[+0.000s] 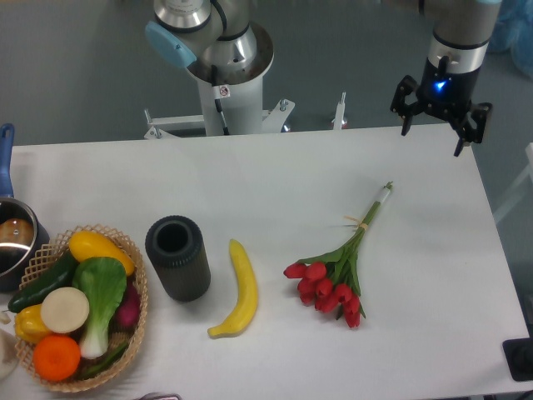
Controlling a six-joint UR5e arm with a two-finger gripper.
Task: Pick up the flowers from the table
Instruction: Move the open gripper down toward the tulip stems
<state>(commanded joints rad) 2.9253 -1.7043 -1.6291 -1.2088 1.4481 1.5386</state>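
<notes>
One fixed camera view, looking down on the white table [275, 175]. Flowers [337, 271] lie flat on the table, right of centre: red tulip buds bunched at the lower end, toward the near edge, thin green stems running up and to the right, tied partway along, stem tip pointing to the far right corner. Long axis diagonal, lower-left to upper-right. Gripper [440, 127] hangs at the far right edge of the table, above and right of the stem tip, well apart from the flowers, not touching them; blue light lit on its body. Fingers spread apart, nothing between them. Stem end is the part nearest the gripper, buds the farthest. Yellow banana [239, 292] lies left of the buds, near but apart, curved, roughly upright in the frame. Black cylinder cup [178, 257] lies just left of the banana, open mouth showing. Wicker basket [133, 275] at the left edge holds vegetables and fruit. Pot [12, 242] with blue handle is partly cut off at the far left. Robot base [225, 75] stands behind the table.
</notes>
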